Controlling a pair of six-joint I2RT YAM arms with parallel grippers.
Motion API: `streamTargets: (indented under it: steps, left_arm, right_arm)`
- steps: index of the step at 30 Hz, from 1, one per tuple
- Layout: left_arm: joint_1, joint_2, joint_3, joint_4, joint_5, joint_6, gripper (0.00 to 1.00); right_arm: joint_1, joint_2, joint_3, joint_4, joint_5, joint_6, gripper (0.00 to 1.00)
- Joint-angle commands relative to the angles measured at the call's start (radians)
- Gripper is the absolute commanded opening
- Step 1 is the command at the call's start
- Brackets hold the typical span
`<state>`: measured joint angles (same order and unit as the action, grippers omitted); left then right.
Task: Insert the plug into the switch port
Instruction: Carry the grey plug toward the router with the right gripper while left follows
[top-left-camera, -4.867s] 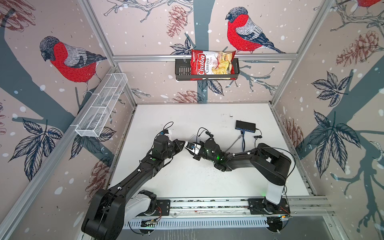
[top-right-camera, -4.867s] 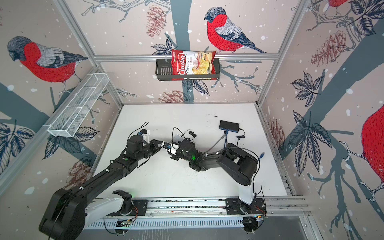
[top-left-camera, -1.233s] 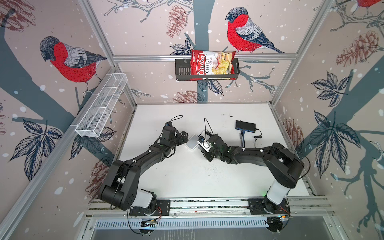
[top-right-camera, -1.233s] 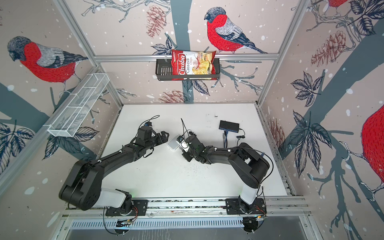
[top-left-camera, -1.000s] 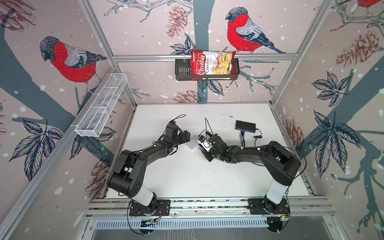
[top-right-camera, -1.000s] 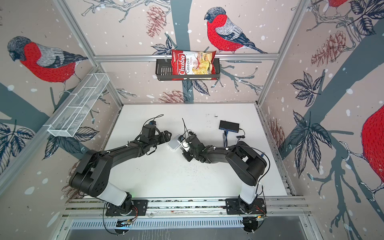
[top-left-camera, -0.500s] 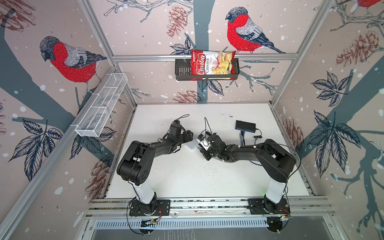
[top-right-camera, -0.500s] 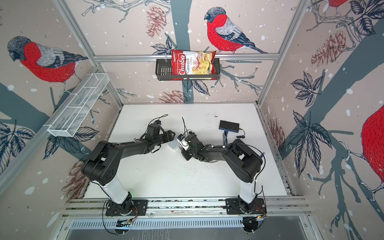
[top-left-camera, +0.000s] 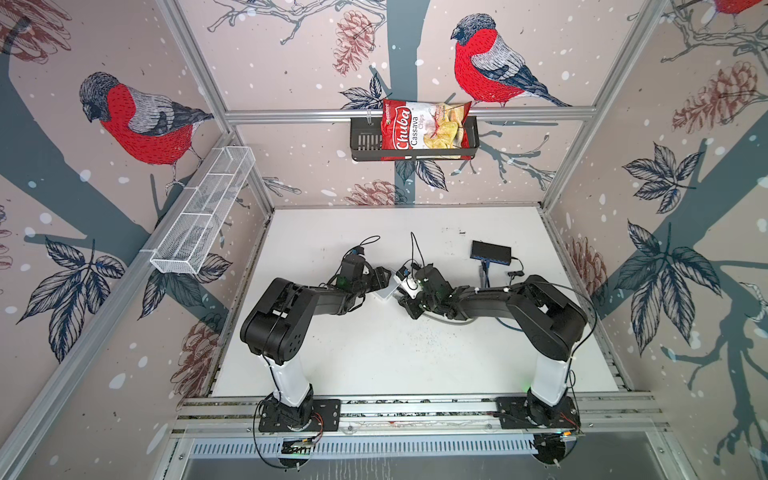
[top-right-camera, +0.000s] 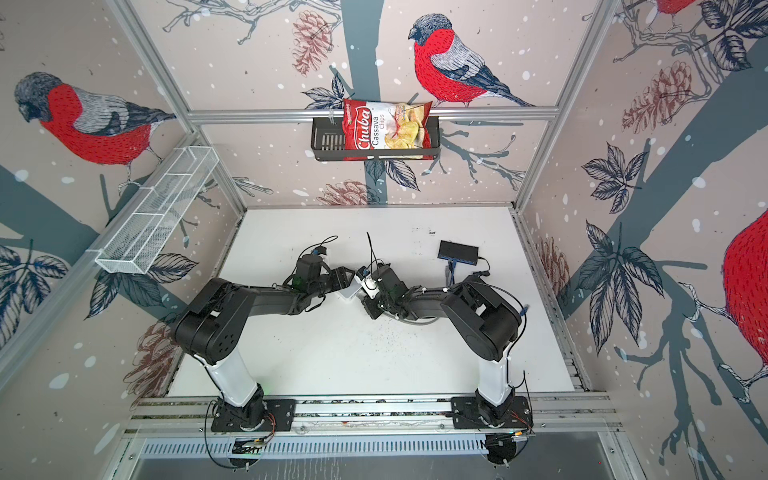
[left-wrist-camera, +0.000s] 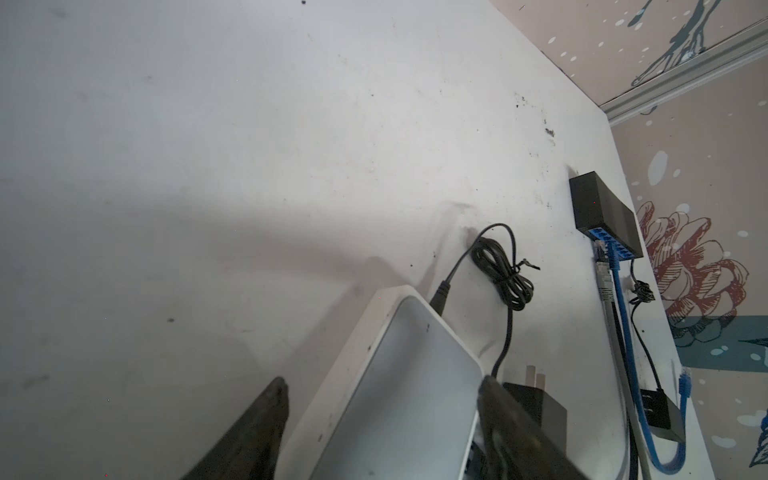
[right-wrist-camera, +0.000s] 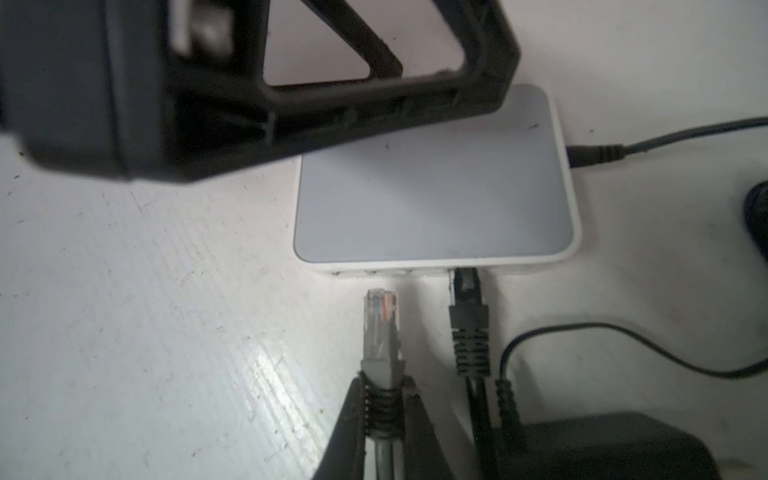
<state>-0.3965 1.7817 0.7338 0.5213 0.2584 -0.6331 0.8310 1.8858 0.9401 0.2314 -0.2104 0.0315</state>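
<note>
Pinching the grey boot (right-wrist-camera: 384, 370) behind the plug (right-wrist-camera: 379, 328), the right fingers (right-wrist-camera: 347, 419) are clenched on it. The clear plug tip juts free ahead, low over the worktop (right-wrist-camera: 124, 291). It sits just short of the white switch (right-wrist-camera: 432, 199), not yet in. The tip faces the port row (right-wrist-camera: 390, 272), to one side of a black plug (right-wrist-camera: 468, 307) already seated.

Handling, by my reckoning:
- Plug: light, hard, probably brittle at its latch.
- Boot: rubbery with a little give. A sound place to hold, though the tip may pitch under a push.
- Grey cable behind looks springy and could steer it off line.
- Best hold is on the boot, close to the plug body.

Switch: small, light plastic with a smooth top, likely to skid back when pushed. The left fingers (left-wrist-camera: 257, 428) straddle it, spread, one showing a gap to its side, nothing gripped. Best purchase is its port side and the plain side opposite, clear of the plugs and the power lead (right-wrist-camera: 598, 151).

Farther back, well apart: a black switch box (top-left-camera: 490, 251) with blue ports.
</note>
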Motion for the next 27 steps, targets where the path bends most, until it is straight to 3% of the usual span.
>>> streamTargets:
  steps: [1, 27]
  left_arm:
    - [-0.005, 0.007, -0.004, 0.069, 0.018, -0.013, 0.7]
    - [-0.04, 0.033, -0.005, 0.074, 0.033, 0.003, 0.67]
  right_arm:
    - [-0.001, 0.012, 0.014, 0.016, -0.022, 0.024, 0.12]
    - [-0.03, 0.044, 0.043, 0.035, -0.062, 0.041, 0.12]
